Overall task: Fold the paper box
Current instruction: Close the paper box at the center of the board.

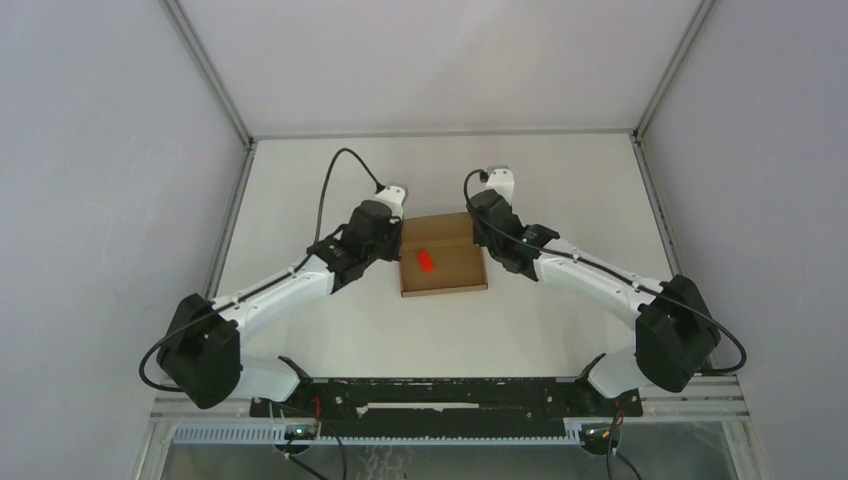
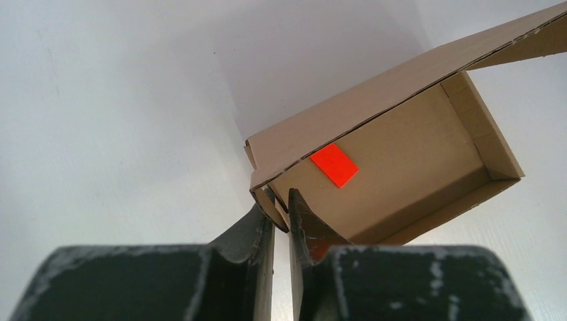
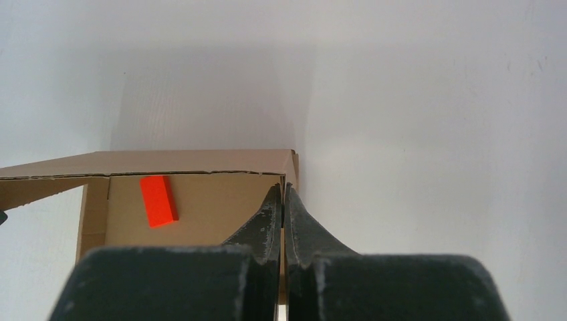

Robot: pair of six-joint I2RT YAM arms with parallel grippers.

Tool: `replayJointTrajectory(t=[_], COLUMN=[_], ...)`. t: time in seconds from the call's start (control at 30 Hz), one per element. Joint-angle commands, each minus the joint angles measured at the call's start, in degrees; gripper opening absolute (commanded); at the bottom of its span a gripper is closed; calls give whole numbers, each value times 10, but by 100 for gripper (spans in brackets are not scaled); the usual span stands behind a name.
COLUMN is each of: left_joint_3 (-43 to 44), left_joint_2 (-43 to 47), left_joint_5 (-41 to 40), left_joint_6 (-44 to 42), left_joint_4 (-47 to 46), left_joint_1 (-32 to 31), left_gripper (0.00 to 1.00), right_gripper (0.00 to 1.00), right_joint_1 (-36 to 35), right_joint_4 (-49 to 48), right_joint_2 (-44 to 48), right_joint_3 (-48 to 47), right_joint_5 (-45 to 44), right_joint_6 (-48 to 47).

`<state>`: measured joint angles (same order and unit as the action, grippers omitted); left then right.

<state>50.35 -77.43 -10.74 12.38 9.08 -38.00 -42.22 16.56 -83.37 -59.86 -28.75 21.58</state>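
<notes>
Here, box (image 1: 455, 277): between both grippers, lid up, red block (image 1: 425, 261) inside.
Left gripper (image 2: 281, 202): clamped on lid's left edge, seemingly.
Right gripper (image 3: 281, 195): fingers together, at lid's right edge.
Handling: light, stiff, creasable; grip wall edges.

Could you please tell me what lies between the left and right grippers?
The paper box, with a small red block inside it, lies between the left gripper and the right gripper. The top external view shows this.

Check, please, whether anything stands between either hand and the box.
Nothing visible does. The left hand pinches the box by the left side of its raised lid; the right hand is shut on the lid's right side. The block lies inside, away from both.
</notes>
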Motion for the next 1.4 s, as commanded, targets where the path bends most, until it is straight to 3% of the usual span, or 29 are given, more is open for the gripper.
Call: replayJointTrajectory(t=[0.0, 1.37], left_joint_3=[-16, -50], left_joint_2=[17, 13], left_joint_5=[30, 17], left_joint_6=[27, 61], left_joint_4=[-29, -52], left_joint_1=[-26, -63], left_gripper=[15, 15], right_gripper=[0, 0], right_joint_1=[-27, -62], right_joint_4=[-30, -45], right_joint_2=[23, 43], right_joint_3=[8, 55], right_joint_5=[52, 74], right_joint_6=[40, 102])
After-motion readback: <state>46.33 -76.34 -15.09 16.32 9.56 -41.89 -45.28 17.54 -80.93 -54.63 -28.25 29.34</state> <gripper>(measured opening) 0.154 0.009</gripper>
